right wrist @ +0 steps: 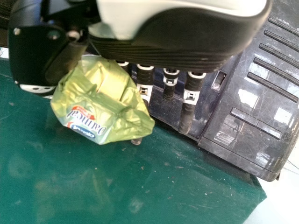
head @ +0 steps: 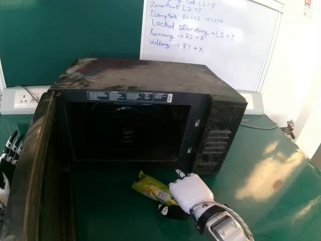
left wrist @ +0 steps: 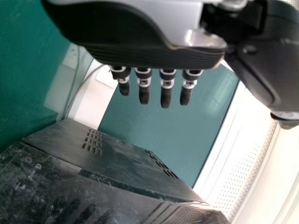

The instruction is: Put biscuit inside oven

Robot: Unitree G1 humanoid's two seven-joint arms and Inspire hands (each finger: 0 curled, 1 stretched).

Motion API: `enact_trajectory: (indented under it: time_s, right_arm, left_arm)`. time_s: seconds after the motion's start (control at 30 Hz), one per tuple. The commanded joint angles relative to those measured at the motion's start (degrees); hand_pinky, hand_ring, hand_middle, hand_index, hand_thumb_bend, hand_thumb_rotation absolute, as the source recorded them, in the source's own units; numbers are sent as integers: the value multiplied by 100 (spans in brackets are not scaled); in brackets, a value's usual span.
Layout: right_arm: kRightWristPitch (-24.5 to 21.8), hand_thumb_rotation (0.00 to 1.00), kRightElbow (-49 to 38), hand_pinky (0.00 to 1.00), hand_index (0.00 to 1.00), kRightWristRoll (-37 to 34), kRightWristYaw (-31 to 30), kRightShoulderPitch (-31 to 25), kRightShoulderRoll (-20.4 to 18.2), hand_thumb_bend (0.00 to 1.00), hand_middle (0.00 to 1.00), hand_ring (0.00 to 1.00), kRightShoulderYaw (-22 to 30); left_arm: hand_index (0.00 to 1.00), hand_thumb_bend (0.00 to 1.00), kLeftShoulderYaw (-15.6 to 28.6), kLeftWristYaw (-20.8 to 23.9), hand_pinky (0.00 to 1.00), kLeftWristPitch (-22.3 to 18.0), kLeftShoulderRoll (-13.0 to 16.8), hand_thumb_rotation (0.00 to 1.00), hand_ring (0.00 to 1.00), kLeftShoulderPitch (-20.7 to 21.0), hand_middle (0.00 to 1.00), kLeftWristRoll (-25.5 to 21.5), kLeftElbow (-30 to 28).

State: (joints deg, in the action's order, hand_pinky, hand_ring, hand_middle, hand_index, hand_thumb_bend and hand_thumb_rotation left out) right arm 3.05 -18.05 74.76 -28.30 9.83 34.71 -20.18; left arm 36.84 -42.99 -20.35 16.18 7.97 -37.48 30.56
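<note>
In the head view my right hand (head: 190, 192) is at the front of the black oven (head: 220, 113), below its opening's right end. The green biscuit packet (head: 154, 189) lies between its thumb and fingers. The right wrist view shows the crinkled packet (right wrist: 100, 105) pinched by my right hand (right wrist: 187, 105), with some fingers fairly straight beside it. The oven door (head: 40, 170) stands open on the left, and the cavity is dark. My left hand (head: 11, 150) is at the left edge, outside the door; its fingers (left wrist: 166, 88) hang straight in the left wrist view.
The green table (head: 271, 201) extends around the oven. A whiteboard (head: 210, 45) stands behind it, with a wall socket (head: 25, 98) at the left and a cable (head: 261, 126) at the right. The opened door forms a tall edge between my left hand and the oven front.
</note>
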Motion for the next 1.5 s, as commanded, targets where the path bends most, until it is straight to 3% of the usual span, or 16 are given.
enact_trajectory:
  time_s: [0.0,0.17,0.23,0.33,0.67,0.73,1.17,1.47]
  right_arm:
    - [63,13,105,67,49,-57,14,-40,28,52,57,58,-31]
    - [73,13,154,65,49,-33,348,-74,36,52,56,56,7]
    - [69,3,151,64,52,-50,464,-82,46,52,48,55,42]
    - [63,0,127,63,53,-104,549,-90,65,53,47,55,99]
    - [79,0,17,62,53,-401,755,-151,60,53,47,55,343]
    - [63,0,-2,62,52,-404,843,-174,49,53,47,55,383]
    - [176,0,174,65,50,-744,2049,-285,-61,53,49,56,597]
    - [165,0,248,64,49,-795,2278,-151,-73,53,49,55,593]
  left_arm:
    - [88,4,-20,47,41,20,-212,0,65,-133,73,-78,179]
    - [88,3,-18,-1,39,8,-204,0,65,-129,73,-94,195]
    - [87,3,-21,13,38,-8,-212,0,64,-135,73,-82,188]
    - [87,3,-32,21,38,-16,-229,0,64,-154,73,-74,145]
    - [88,4,-33,83,45,-18,-241,0,65,-152,73,-54,138]
    - [88,3,-26,42,42,-23,-226,0,64,-137,73,-69,170]
    - [88,3,-14,46,48,-10,-213,0,66,-149,73,-78,183]
    - [87,3,-7,4,42,-19,-212,0,64,-141,72,-93,211]
